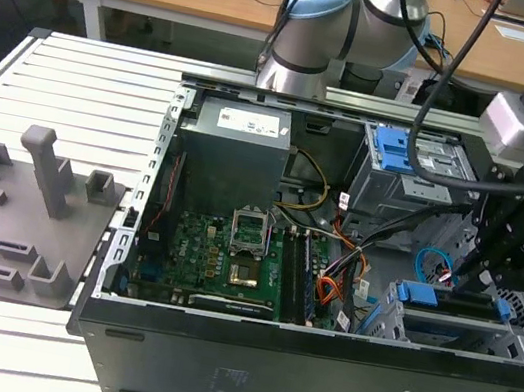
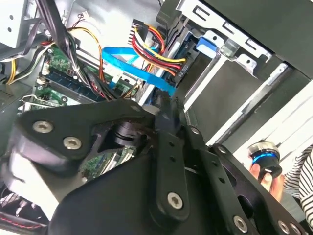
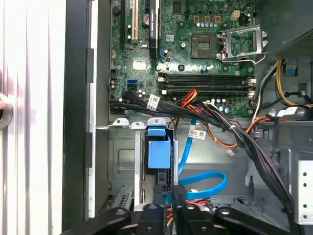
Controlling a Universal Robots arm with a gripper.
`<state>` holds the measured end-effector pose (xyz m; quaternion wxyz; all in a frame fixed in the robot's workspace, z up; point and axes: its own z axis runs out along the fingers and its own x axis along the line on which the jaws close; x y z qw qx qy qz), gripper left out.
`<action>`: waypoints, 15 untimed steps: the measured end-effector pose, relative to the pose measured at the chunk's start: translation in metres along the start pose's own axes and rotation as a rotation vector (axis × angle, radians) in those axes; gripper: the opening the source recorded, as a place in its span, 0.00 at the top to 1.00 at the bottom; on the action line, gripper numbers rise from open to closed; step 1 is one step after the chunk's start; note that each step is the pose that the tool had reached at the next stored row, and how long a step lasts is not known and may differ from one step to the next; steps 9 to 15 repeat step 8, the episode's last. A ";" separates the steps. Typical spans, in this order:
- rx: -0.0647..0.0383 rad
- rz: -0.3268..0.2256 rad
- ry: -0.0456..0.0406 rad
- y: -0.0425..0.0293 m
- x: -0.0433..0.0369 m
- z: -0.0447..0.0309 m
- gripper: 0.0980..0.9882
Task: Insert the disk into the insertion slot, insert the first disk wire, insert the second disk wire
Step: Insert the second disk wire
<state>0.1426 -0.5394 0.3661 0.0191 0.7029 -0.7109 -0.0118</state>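
Observation:
The disk [image 1: 456, 302] sits edge-on in the insertion slot of the light grey cage [image 1: 441, 334] at the case's near corner on the exterior view's right. Its blue carrier tab [image 3: 159, 149] sticks out of the cage [image 3: 122, 161]. My gripper [image 1: 469, 273] hangs right over it. In both wrist views the gripper [image 2: 166, 104] [image 3: 168, 203] is part open around the end of a flat blue wire [image 2: 132, 66] [image 3: 203, 183] that loops back toward the motherboard. A red, yellow and black wire bundle [image 2: 164, 54] with a black plug lies just beside the fingertips.
The open case holds a motherboard [image 1: 222, 250], a power supply [image 1: 234, 151] and a taller cage with a blue latch [image 1: 400, 160]. Thick black cables [image 3: 234, 132] cross above the disk cage. A grey fixture plate [image 1: 27, 205] lies outside the case. A person's hand [image 2: 266, 171] holds a knob.

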 end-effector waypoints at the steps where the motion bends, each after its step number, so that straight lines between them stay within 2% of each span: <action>1: 0.000 0.000 -0.0001 0.0001 0.0000 -0.0030 0.94; 2: 0.000 0.000 -0.0028 0.0014 0.0000 -0.0030 0.99; 4: 0.001 0.000 -0.0039 0.0074 0.0002 -0.0029 0.99; 15: 0.001 0.000 -0.0038 0.0077 0.0001 -0.0029 0.99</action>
